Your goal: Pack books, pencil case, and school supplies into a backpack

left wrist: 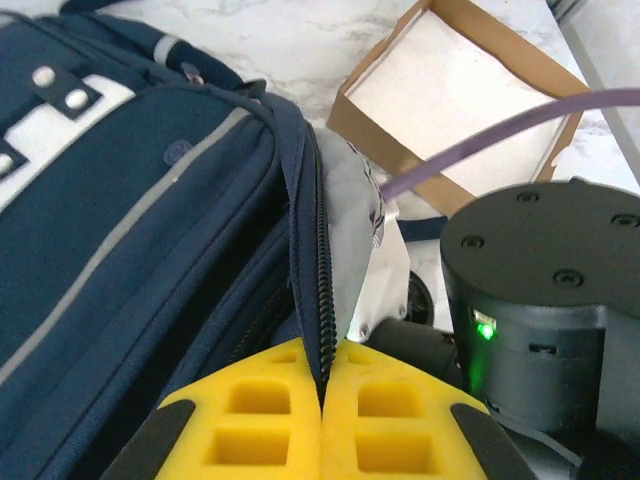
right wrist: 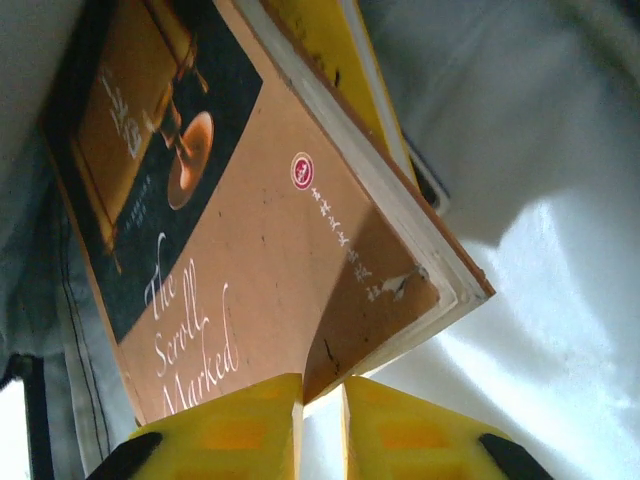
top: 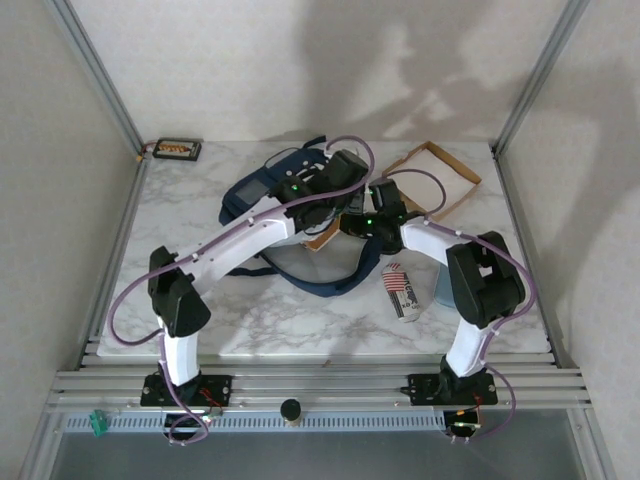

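Packing looks partway done: the left claw [left wrist: 323,400] is clamped on the zipper edge of the navy fabric backpack [left wrist: 150,230], the right claw [right wrist: 322,410] narrowly grips the brown paperback book [right wrist: 250,250] just above it, and a striped white pouch [top: 400,290] lies unpacked in front of it, to the right.

The backpack [left wrist: 150,230] is navy blue, with a pale grey stripe and white patches. The brown book [right wrist: 290,270] has an orange-brown cover with a black panel, white cursive letters and a small red round seal. The yellow book [right wrist: 315,40] is yellow with dark marks where it shows. The cardboard tray [left wrist: 400,150] is brown outside and white inside. The tabletop [top: 300,320] is white marble with grey veins. The left gripper [left wrist: 323,400] and the right gripper [right wrist: 322,420] have yellow jaws.
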